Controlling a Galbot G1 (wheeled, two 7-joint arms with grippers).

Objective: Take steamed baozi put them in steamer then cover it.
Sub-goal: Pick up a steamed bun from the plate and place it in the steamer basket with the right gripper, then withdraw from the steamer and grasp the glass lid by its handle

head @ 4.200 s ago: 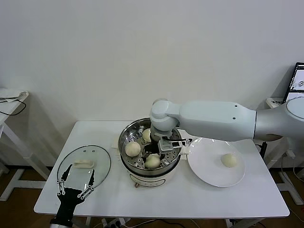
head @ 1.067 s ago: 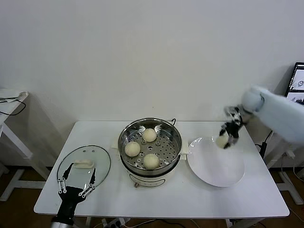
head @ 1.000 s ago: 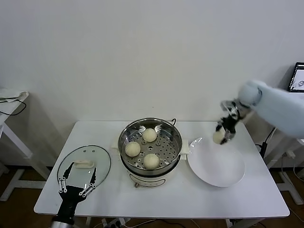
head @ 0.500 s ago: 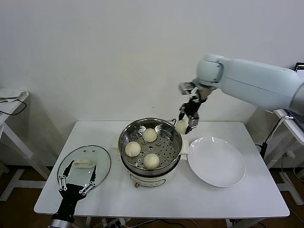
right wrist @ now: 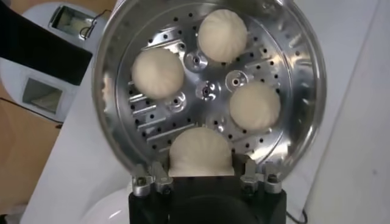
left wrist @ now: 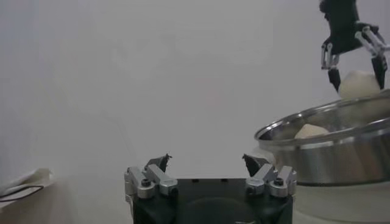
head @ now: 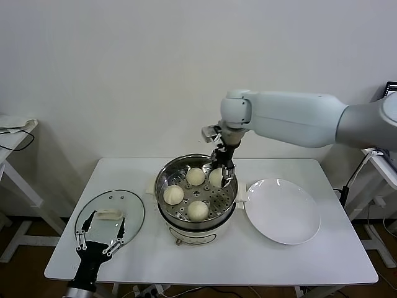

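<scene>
wall (head: 124,74): plain white | table (head: 322,261): white | floor (head: 18,273): brown wood

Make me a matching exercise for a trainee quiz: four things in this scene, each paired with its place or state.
Things:
1. right gripper
2. left gripper
3. glass lid
4. white plate

Places or states:
A. bare, on the steamer's right
B. flat on the table, on the steamer's left
C. shut on a baozi over the steamer
D. open, over the lid

Pairs: 1-C, 2-D, 3-B, 4-A

The white table (head: 260,261) carries the steamer (head: 196,189), glass lid (head: 110,213) and plate (head: 282,211).
</scene>
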